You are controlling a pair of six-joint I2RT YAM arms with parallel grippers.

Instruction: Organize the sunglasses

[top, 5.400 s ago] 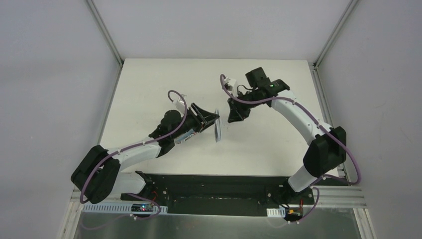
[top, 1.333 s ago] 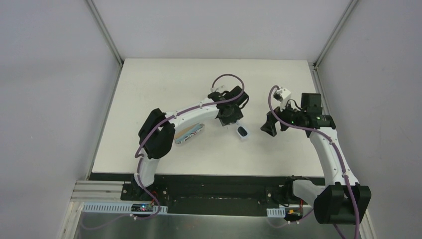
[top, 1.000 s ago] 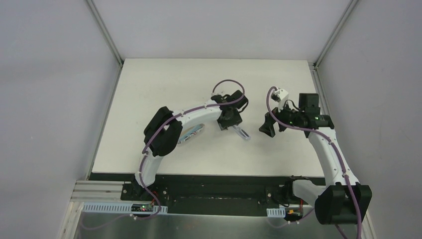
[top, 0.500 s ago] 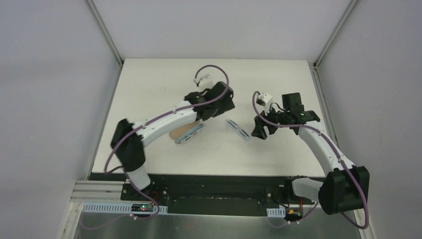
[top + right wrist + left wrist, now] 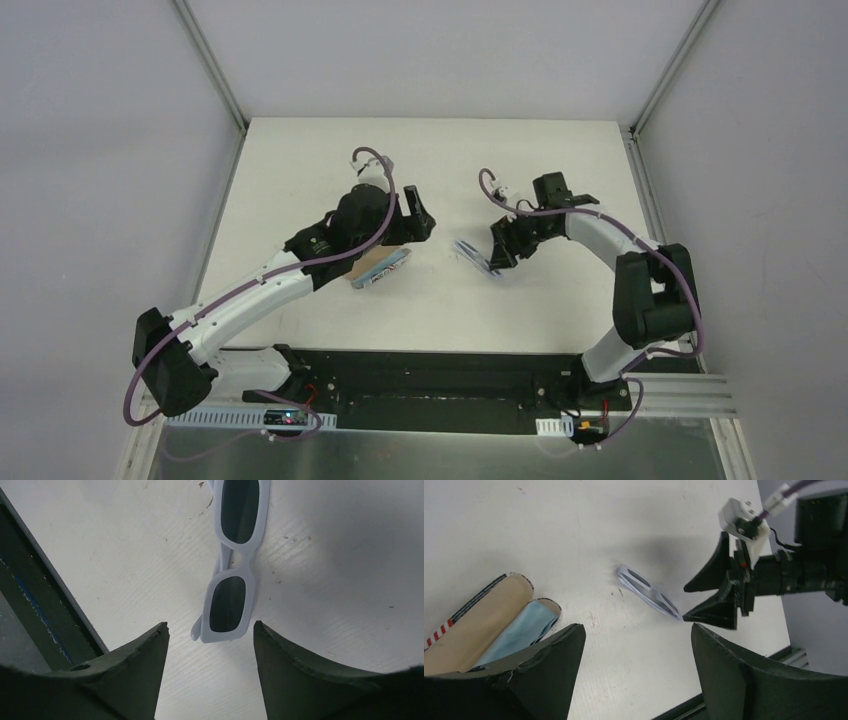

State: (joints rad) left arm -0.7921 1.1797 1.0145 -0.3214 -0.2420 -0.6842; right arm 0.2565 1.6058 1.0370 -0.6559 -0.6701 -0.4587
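The sunglasses (image 5: 476, 256), white frame with two dark rectangular lenses, lie folded flat on the white table. They also show in the right wrist view (image 5: 233, 575) and the left wrist view (image 5: 648, 592). My right gripper (image 5: 210, 630) is open and empty, its fingertips (image 5: 150, 645) just short of the near lens; it also shows in the top view (image 5: 497, 252) and the left wrist view (image 5: 704, 600). My left gripper (image 5: 412, 222) is open and empty, to the left of the sunglasses, above the open case (image 5: 380, 267), which holds the light blue cloth (image 5: 516, 635).
The case (image 5: 484, 615) lies open with its tan lining up, left of the sunglasses. The table's dark front edge (image 5: 35, 605) runs close to my right gripper. Metal frame posts (image 5: 210, 60) stand at the table's back corners.
My left gripper has let go of the sunglasses and drawn back left over the case. My right gripper has moved left, up to the sunglasses lying on the table.
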